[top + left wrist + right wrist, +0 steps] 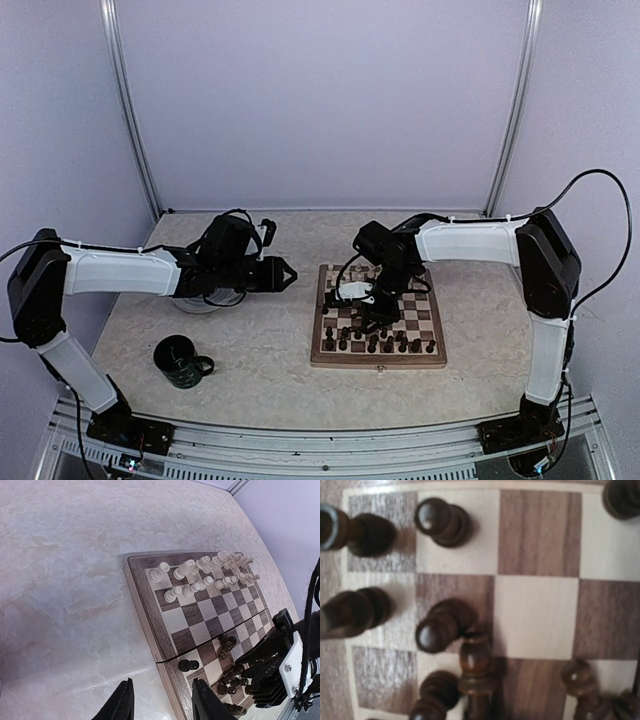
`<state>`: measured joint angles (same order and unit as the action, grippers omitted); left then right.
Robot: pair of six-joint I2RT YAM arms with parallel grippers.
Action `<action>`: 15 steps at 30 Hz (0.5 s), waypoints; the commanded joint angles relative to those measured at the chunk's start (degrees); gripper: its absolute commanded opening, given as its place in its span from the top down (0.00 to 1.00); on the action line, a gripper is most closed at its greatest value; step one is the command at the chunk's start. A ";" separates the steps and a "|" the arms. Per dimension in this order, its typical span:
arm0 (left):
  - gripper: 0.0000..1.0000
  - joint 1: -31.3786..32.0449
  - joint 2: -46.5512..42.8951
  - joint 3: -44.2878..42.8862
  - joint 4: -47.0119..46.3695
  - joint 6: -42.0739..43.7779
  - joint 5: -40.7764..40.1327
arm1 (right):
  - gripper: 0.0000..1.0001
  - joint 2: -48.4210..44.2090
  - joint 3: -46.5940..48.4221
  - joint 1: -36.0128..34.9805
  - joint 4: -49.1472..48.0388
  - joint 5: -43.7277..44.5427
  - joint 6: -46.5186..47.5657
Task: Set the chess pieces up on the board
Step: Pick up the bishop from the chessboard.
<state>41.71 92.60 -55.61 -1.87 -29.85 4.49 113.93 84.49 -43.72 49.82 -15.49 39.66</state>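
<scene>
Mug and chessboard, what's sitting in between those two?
Nothing. Between the mug and the board there is only bare table, as the top view shows.

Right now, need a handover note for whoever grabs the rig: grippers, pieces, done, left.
Left gripper: open, empty, hovering over the table left of the board.
Right gripper: low over the dark pieces; whether it grips one cannot be told.
Cream pieces: two rows at the board's far end, a few leaning or crowded.
Dark pieces: near end, bunched and uneven; one stands apart by the edge facing the left arm.
Done: the pieces in view are on the board, sorted by colour.
Left: straighten the dark rows, then tidy the cream ones.
</scene>
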 commanded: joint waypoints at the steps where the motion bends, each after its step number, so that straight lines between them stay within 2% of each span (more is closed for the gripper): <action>1: 0.59 -0.19 -1.45 0.51 -1.47 -0.39 0.47 | 0.79 1.12 -0.42 -0.56 -1.02 0.57 0.70; 15: 0.59 0.36 -0.89 -0.06 -1.64 -0.55 1.08 | 0.90 -0.88 -1.96 0.73 -3.94 -0.58 0.49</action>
<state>41.74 92.60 -55.61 -2.13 -30.20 4.58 114.04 84.03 -43.68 46.81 -15.62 40.03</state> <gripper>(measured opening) 0.408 0.145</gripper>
